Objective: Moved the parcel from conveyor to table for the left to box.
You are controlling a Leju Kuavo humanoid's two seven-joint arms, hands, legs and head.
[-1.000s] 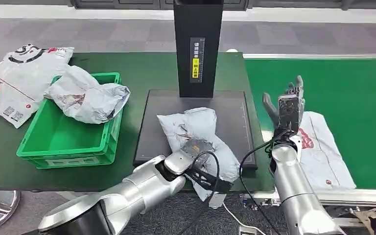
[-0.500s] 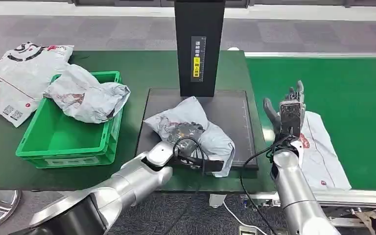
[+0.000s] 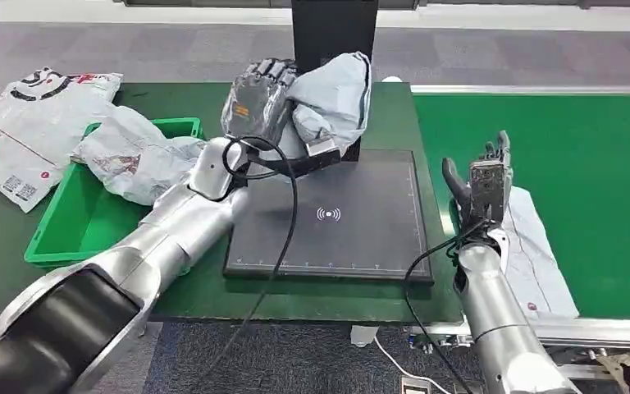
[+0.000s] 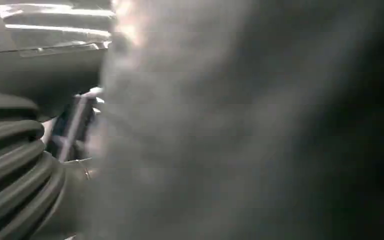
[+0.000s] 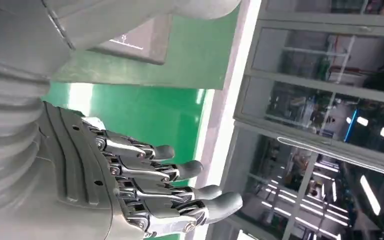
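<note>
Grey poly parcel [image 3: 334, 94] was up in the left hand [image 3: 256, 98], gripped above the scanner pad [image 3: 353, 238]; green crate [image 3: 90, 234] lay to the hand's left, seemingly nearest. Right hand [image 3: 486, 176] hung empty, fingers spread.

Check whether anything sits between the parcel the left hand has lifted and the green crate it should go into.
The left hand holds the grey parcel above the scanner pad. Another crumpled parcel already lies over the green crate, covering much of its far opening.
</note>
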